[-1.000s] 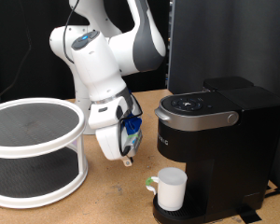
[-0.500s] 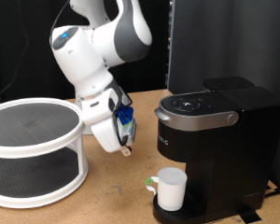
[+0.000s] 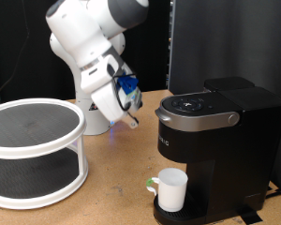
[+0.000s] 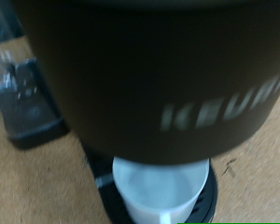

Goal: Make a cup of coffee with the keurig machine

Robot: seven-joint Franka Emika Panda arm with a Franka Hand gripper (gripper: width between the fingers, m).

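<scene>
Nearest in the exterior view, the cup (image 3: pixel 170 189) stands upright on the round drip tray at the base of the keurig machine (image 3: pixel 215 141), under its brew head, handle toward the exterior view's left; the wrist view, blurred, shows the same cup (image 4: pixel 159 187) below the dark front of the machine (image 4: pixel 149 75). The machine's lid is down. Further back and to the left, the gripper (image 3: pixel 131 117) hangs in the air beside the machine, between it and the white two-tier round shelf (image 3: pixel 33 141), touching nothing; whether its fingers are parted or closed I cannot tell.
</scene>
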